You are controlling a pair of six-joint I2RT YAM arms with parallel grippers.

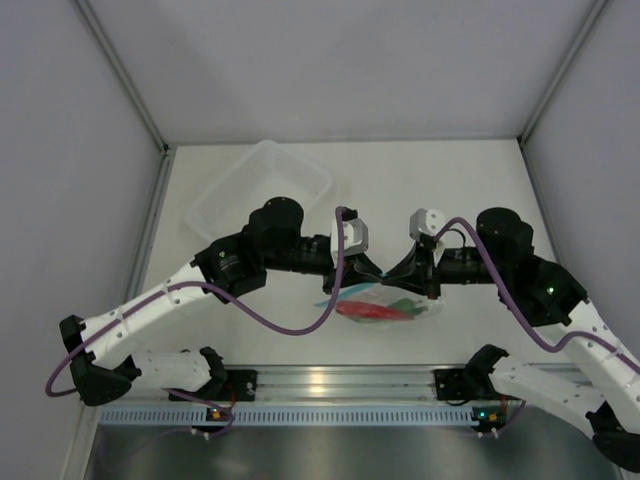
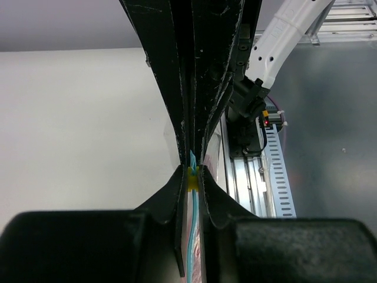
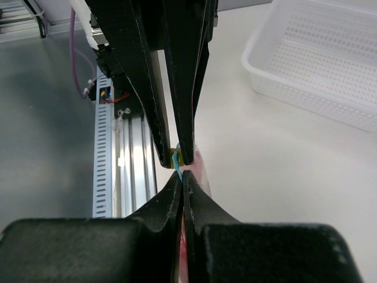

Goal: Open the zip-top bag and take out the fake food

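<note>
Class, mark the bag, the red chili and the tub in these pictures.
bag (image 2: 191, 247): left wrist view, zip strip.
red chili (image 1: 365, 311): top view, its middle.
tub (image 3: 330, 53): right wrist view, perforated floor.

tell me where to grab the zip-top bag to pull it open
Probably by the teal zip strip along the top of the zip-top bag, one gripper from each side. It stands up as a thin ridge, with the fake food lower down, clear of it. The left gripper and right gripper pinch there.
</note>
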